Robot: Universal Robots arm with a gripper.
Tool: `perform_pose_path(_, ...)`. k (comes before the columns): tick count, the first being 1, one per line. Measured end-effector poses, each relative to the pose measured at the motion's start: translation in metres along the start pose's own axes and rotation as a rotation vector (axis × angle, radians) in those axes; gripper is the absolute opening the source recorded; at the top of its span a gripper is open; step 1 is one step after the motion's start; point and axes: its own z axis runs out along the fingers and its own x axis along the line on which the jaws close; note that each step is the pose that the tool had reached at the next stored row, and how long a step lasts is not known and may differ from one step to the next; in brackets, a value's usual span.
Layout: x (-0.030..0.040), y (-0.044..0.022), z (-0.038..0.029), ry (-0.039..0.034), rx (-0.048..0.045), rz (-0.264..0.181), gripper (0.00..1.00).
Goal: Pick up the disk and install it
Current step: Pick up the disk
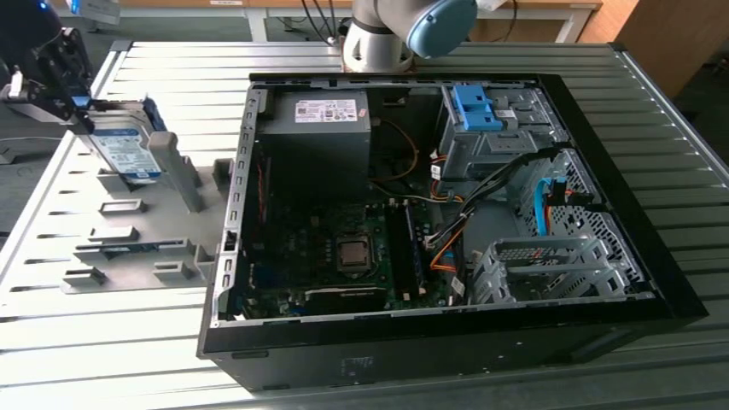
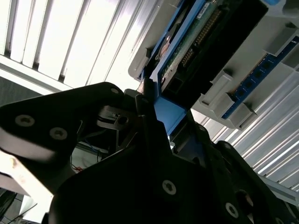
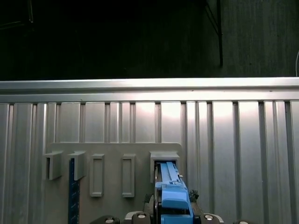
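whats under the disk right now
The grey slotted holder lies under the disk. The slot directly below is covered by the disk itself, so contact cannot be told.

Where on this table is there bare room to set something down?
Bare slats: the table strip on the exterior view's right of the computer case, and the near corner by the fixture plate. Crowded: the plate's holders, where the gripper grips the disk.
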Motion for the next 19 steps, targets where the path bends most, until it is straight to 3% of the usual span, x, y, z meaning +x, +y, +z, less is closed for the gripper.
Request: perform_pose_path(19, -0.0004, 0.0005, -0.0274, 0.0000, 0.0002, 0.000, 0.37)
